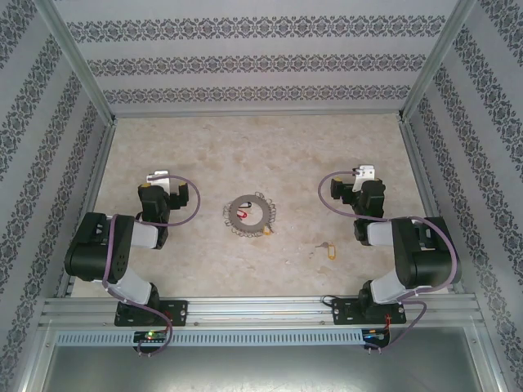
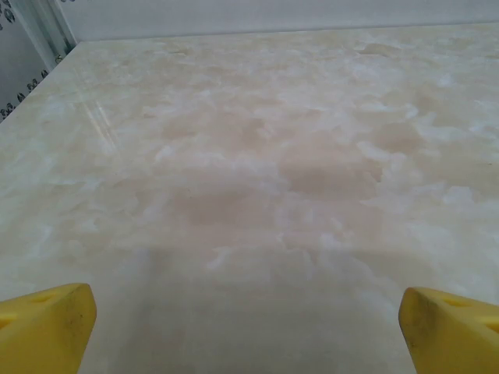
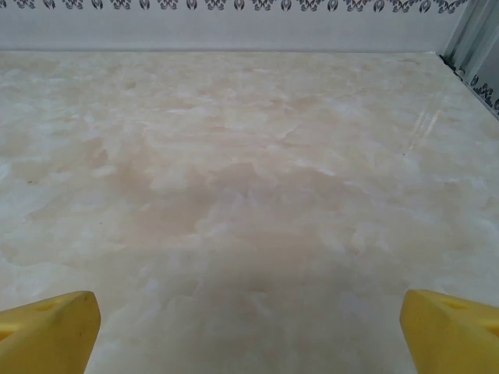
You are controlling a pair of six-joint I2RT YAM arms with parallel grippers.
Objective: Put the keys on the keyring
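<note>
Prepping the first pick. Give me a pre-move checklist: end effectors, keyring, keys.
1. Left end effector open, nothing between its fingers: ok.
2. Right end effector open and empty: ok.
3. Keyring lying flat on the table between the two arms, one yellow key touching its edge: ok.
4. Yellow key lying loose, apart from the keyring, nearer the right arm: ok for a pick.
5. Red key lies within the keyring's outline; threaded or just resting there: cannot tell.
6. An end effector lined up over a key: not ok, both sit out to the sides of the keys and keyring.
</note>
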